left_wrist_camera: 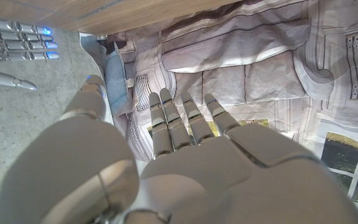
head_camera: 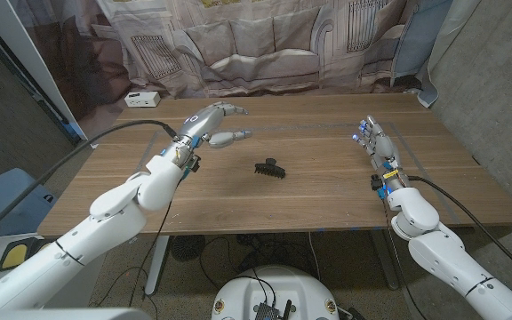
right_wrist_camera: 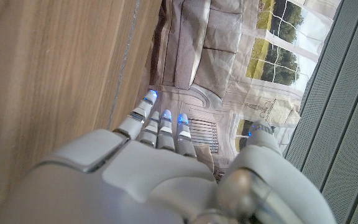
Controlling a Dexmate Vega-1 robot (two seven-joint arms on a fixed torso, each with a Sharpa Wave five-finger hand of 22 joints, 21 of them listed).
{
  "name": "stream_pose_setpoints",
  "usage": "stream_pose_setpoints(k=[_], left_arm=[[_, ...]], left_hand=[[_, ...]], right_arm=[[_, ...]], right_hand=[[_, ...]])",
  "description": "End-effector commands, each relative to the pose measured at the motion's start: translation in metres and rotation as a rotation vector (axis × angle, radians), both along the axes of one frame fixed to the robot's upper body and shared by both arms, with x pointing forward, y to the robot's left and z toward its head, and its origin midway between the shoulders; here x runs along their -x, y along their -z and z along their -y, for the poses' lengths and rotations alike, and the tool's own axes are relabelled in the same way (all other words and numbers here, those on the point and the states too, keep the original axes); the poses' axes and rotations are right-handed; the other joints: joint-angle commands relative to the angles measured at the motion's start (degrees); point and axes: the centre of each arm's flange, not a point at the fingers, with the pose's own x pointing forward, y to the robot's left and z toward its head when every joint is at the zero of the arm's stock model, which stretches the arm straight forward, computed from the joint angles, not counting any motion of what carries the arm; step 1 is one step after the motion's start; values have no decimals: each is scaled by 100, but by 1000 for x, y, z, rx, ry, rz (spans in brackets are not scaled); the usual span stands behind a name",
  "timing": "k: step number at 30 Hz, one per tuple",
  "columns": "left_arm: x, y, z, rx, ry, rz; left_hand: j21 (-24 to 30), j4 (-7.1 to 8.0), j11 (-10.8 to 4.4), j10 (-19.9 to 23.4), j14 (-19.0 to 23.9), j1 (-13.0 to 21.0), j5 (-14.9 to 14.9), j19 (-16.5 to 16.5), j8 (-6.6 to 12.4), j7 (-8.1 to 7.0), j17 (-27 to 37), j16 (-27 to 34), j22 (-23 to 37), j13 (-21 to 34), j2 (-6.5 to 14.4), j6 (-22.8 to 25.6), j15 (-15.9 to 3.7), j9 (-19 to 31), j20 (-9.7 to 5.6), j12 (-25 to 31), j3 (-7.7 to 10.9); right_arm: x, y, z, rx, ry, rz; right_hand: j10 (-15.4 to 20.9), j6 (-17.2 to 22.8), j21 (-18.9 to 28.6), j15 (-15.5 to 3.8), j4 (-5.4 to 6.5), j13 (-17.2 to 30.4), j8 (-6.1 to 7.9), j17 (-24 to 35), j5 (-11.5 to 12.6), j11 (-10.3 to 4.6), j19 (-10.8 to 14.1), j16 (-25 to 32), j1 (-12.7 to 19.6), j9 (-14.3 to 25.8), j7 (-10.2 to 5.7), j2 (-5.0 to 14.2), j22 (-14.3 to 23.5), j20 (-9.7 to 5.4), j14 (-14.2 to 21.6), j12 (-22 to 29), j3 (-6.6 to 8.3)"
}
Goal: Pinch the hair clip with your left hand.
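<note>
Nearest, lower left of the head view: the left arm (head_camera: 140, 196), white, rising from the bottom-left corner toward the table's middle. Lower right of the same view: the right arm (head_camera: 434, 236), white, entering from the bottom-right corner.

Item, wooden table (head_camera: 238, 200): brown plank top, spanning the middle of the head view.

Item, right hand (head_camera: 376, 142): right of centre in the head view, over the table's right part, fingers straight and pointing toward the far edge, blue lights at the tips, holding nothing. The right wrist view shows its palm (right_wrist_camera: 160, 180) with the fingers extended side by side and the thumb apart.

Item, hair clip (head_camera: 270, 168): small, black, toothed, lying on the table at the centre of the head view, between the two hands and touched by neither.

Item, left hand (head_camera: 210, 124): just up and left of the clip, above the table, fingers extended and spread, thumb apart, holding nothing. The left wrist view shows its palm (left_wrist_camera: 185, 168) with the fingers straight.

Item, small white box (head_camera: 140, 99): upper left, at the table's far-left corner.

Farthest, printed backdrop (head_camera: 265, 44): sofa and window pattern, across the top of the frame.
</note>
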Motion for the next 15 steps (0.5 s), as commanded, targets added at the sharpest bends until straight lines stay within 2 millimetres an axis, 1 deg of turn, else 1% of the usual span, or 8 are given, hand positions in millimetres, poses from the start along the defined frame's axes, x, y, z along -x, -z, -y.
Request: stream_pose_setpoints(k=[1,5,8,9,10,11,13,15], left_arm=[[5,-25,0,-114,-85,-13],[6,-35,1,-163,-105,-38],[6,-38,2,-179,-119,-18],[7,-39,2,-185,-124,-12],[7,-40,3,-195,-131,-10],[7,-42,4,-205,-136,-10],[7,-44,5,-226,-148,-7],[6,-46,7,-248,-159,-10]], left_hand=[[-28,-33,-74,17,-30,234,57,-20,-46,-122,-5,-19,21,11,-40,9,-200,10,1,-53,77],[-46,-33,-129,30,-60,367,67,-53,-63,-163,-5,-31,19,10,-87,5,-226,11,12,-76,95],[-48,-32,-190,37,-81,467,75,-50,-74,-221,-6,-36,18,10,-123,2,-240,12,12,-95,103],[-36,-36,-276,115,-67,602,90,-8,-66,-270,-6,-27,16,10,-169,51,-280,14,0,-90,114],[-15,-34,-302,142,-40,695,101,57,-54,-336,-7,-16,17,9,-204,108,-312,15,-34,-100,118],[0,-29,-367,205,-9,770,109,110,-53,-344,-8,-4,18,10,-232,134,-336,15,-48,-92,120],[16,-26,-422,264,2,912,128,181,-50,-436,-9,-5,21,10,-276,189,-362,17,-99,-102,123],[13,-24,-489,288,13,998,141,192,-55,-464,-9,-3,21,10,-299,204,-386,18,-95,-113,125]], right_arm=[[2,3,1,-14,14,7],[1,2,0,-15,14,7],[1,2,0,-18,14,8],[0,2,-1,-18,14,7],[0,2,-1,-19,13,7],[0,2,-1,-21,11,8],[0,3,-2,-21,12,9],[0,2,-2,-23,12,10]], right_hand=[[75,56,-29,19,-31,25,30,-6,22,17,16,-13,93,11,3,28,11,11,34,-21,38],[76,63,-33,18,-40,25,31,-9,22,12,13,-17,120,11,3,47,12,19,36,-25,54],[82,68,-36,17,-46,25,32,-11,22,5,11,-19,133,11,-1,57,12,21,38,-25,62],[83,71,-36,17,-47,25,33,-11,22,2,11,-20,137,11,-2,60,12,22,38,-25,64],[84,69,-37,19,-49,25,32,-11,22,5,11,-21,142,11,-2,64,12,23,38,-26,67],[85,70,-38,15,-51,25,32,-12,21,5,10,-23,148,10,-4,68,12,24,35,-26,70],[89,72,-40,13,-53,25,32,-13,21,4,8,-23,155,10,-4,73,12,24,38,-26,74],[93,73,-41,10,-57,25,32,-14,21,-4,7,-24,163,10,-3,78,12,26,40,-26,79]])
